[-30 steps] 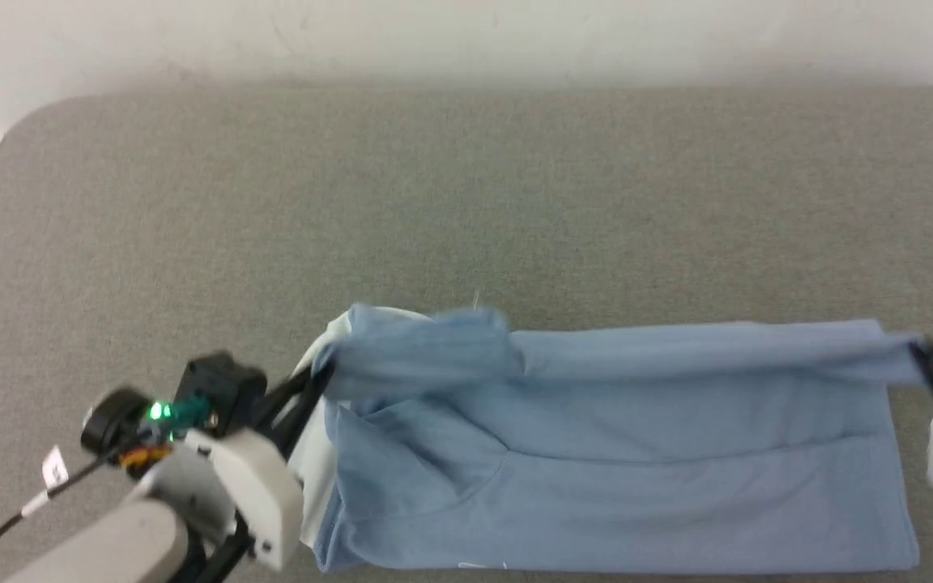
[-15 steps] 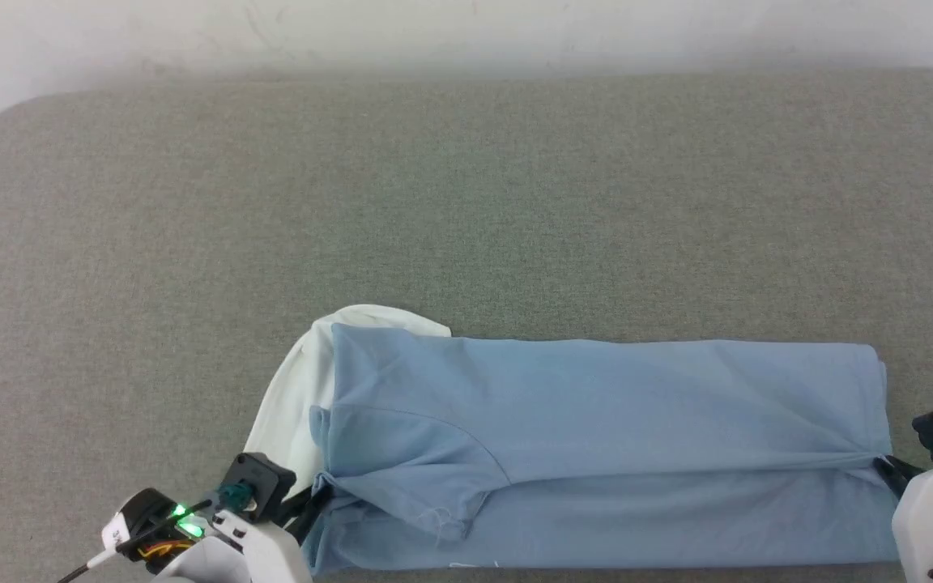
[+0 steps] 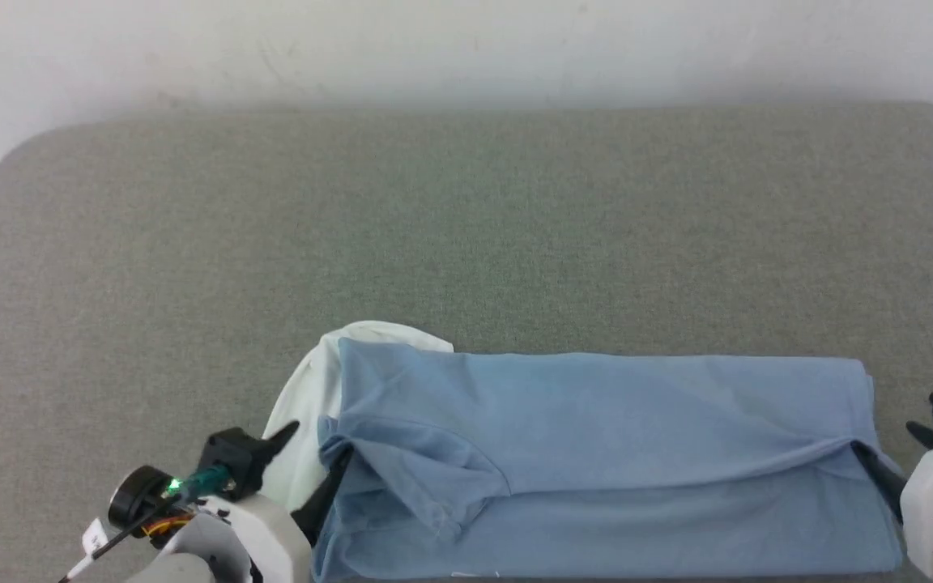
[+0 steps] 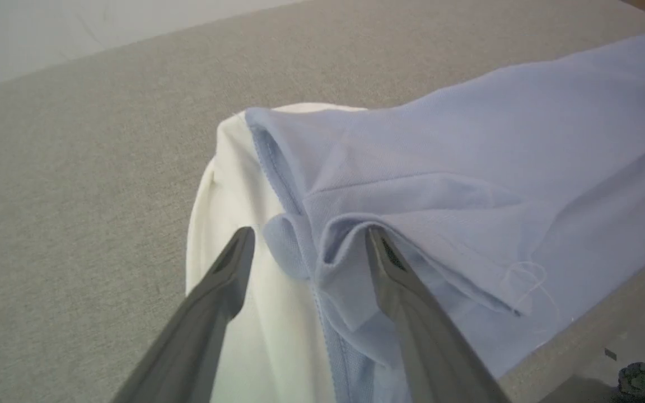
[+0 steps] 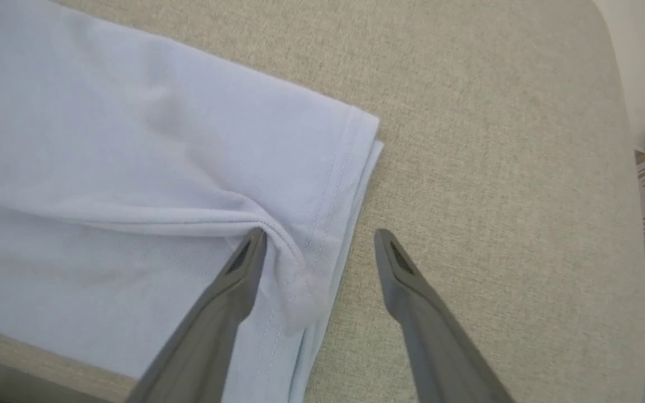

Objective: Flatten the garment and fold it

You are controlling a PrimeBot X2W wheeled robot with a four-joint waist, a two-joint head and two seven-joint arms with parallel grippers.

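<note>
Blue garment [image 3: 596,453]: a light blue polo shirt lies as a long band along the near edge of the grey padded table [image 3: 466,227]. Its white collar [image 3: 304,397] is at my left end and its hem at my right.

Change: a second ago I had both ends pinched shut and raised, drawing the far edge toward me. Now that edge lies on the layer beneath and both sets of jaws have let go. (The head camera has also shifted, so I ignore the small slide of the whole picture.)

Meaning for the task: I judge that a lengthwise fold has just been laid. The band is narrower but long, so crosswise folds probably remain.

Left gripper [image 4: 309,232]: the fingers are spread wide and hold nothing. They straddle a bunched roll of blue cloth beside the collar, and one finger touches it.

Right gripper [image 5: 319,232]: the fingers are spread wide and hold nothing. One finger rests against a raised pucker at the hem corner, and the other is over bare table.

Loose ends: a small ridge stands up at each released corner, so the top layer is not quite flat.
</note>
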